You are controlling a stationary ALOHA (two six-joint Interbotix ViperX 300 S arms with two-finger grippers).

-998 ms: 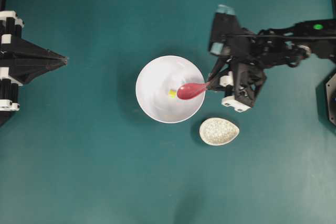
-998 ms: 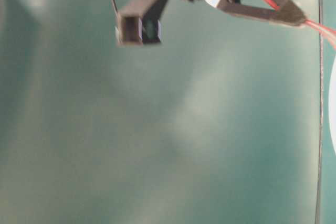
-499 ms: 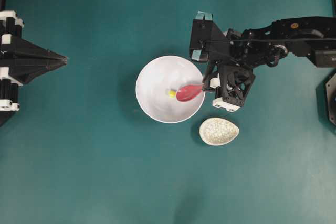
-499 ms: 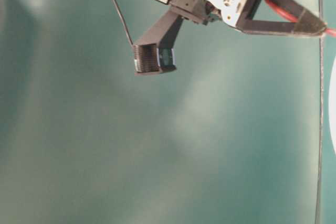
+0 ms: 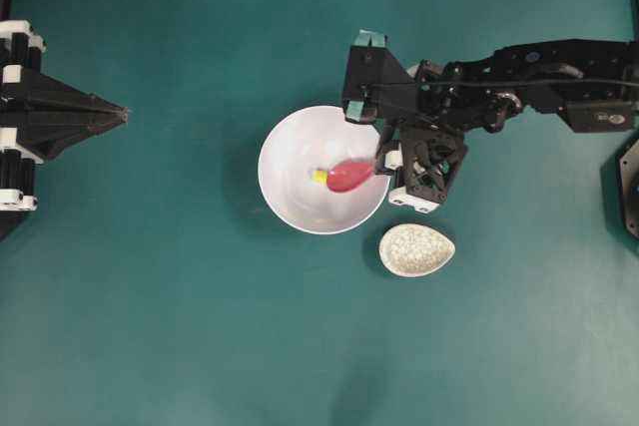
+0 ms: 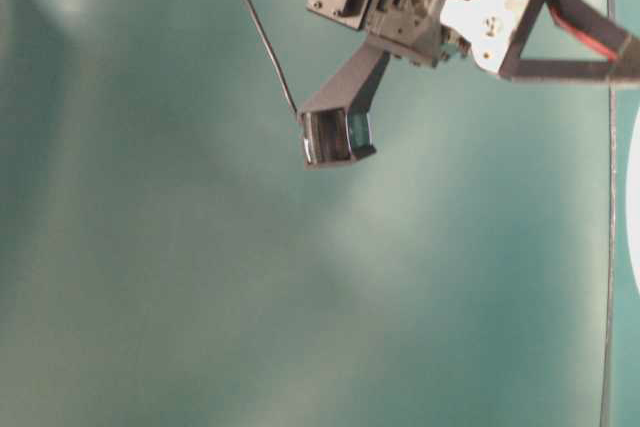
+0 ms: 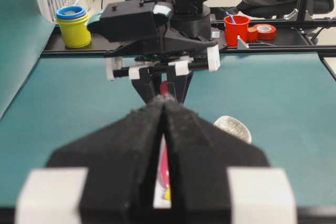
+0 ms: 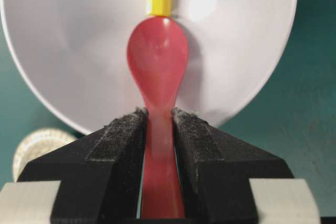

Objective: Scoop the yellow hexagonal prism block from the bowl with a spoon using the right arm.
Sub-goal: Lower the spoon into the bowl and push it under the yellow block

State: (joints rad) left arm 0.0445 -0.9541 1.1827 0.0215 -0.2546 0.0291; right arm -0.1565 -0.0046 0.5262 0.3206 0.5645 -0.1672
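Right hand (image 8: 157,129) clamped on spoon (image 8: 157,61) – block (image 8: 159,2) just beyond its tip; slide scoop under, low – then lift level

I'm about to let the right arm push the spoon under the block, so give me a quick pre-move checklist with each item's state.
1. Right hand shut on the spoon handle: ok.
2. Spoon tip meets the yellow block: ok.
3. Block not yet in the scoop: ok.
4. Block inside the white bowl: ok.
5. Speckled dish apart from the bowl: ok.
6. Left hand shut, parked away: ok.
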